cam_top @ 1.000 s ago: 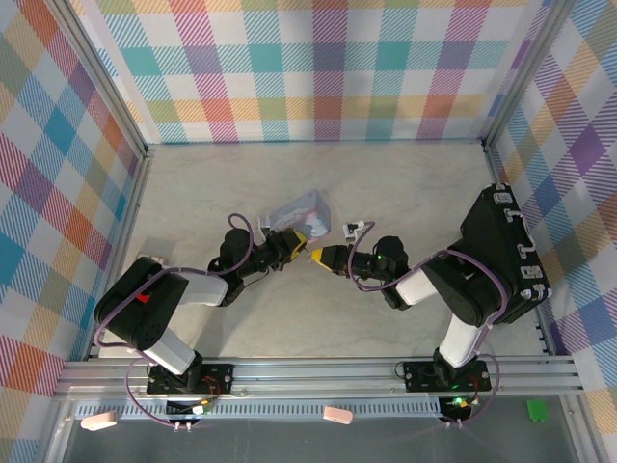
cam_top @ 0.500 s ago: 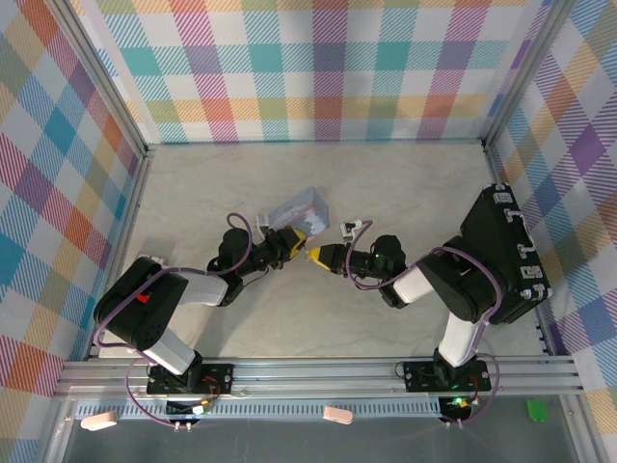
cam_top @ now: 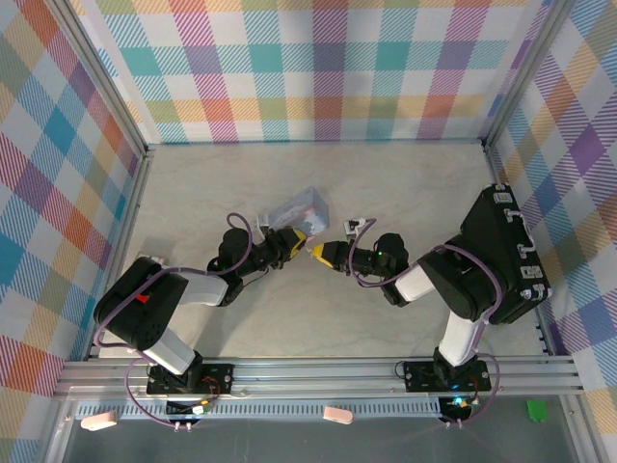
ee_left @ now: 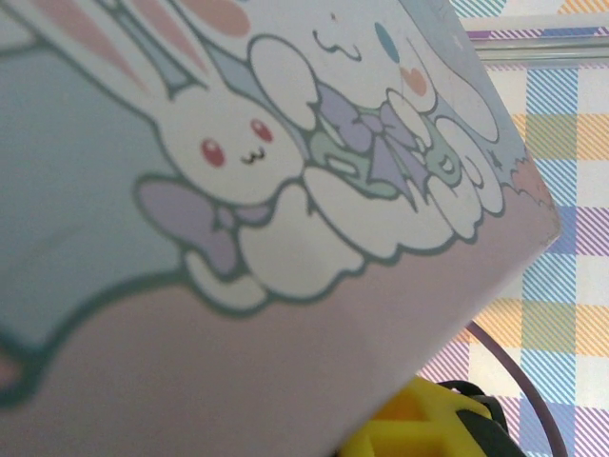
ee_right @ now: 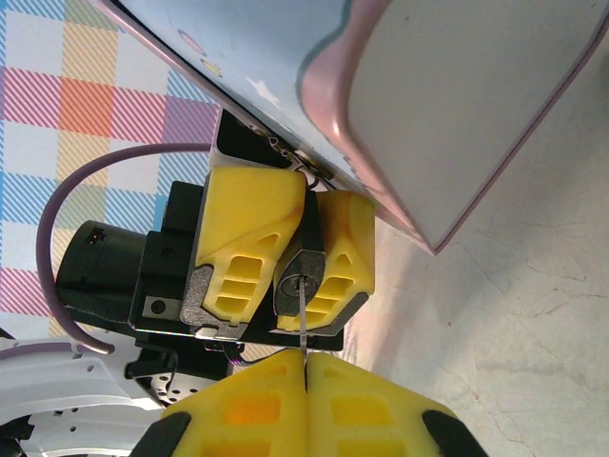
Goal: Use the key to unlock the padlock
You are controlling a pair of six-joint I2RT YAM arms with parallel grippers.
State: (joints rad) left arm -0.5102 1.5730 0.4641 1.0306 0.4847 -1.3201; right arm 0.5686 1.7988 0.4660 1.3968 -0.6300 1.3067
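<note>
Key (ee_right: pixel 303 328) in padlock (ee_right: pixel 306 267) keyhole, clear from right wrist view

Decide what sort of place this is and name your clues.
Probably a robot test cell: a left arm and a right arm bolted to a metal rail, with checked walls boxing in the table.
</note>
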